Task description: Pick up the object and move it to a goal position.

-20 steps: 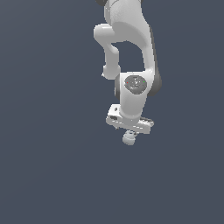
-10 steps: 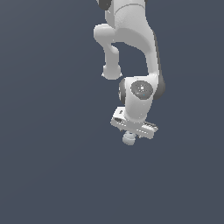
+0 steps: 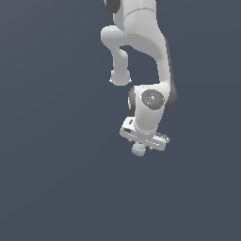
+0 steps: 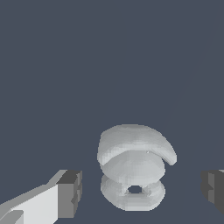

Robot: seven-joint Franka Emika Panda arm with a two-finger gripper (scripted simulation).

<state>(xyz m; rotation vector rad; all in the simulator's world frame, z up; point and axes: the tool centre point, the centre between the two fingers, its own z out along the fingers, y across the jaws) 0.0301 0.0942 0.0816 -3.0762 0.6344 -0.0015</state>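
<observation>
The object (image 4: 133, 170) is a small pale grey-white rounded lump with a wider ring and a small hole at its base. In the wrist view it sits between the two dark fingertip pads (image 4: 72, 192), with a gap on each side. My gripper (image 4: 142, 190) is open around it, not touching it. In the exterior view the white arm reaches down and the object (image 3: 138, 149) shows just under the gripper (image 3: 141, 147), partly hidden by the hand.
The plain dark grey-blue floor (image 3: 56, 179) fills both views. No other objects, containers or edges show.
The arm has lowered slightly and shifted a little, bringing the hand down over the object. The object has not visibly moved.
</observation>
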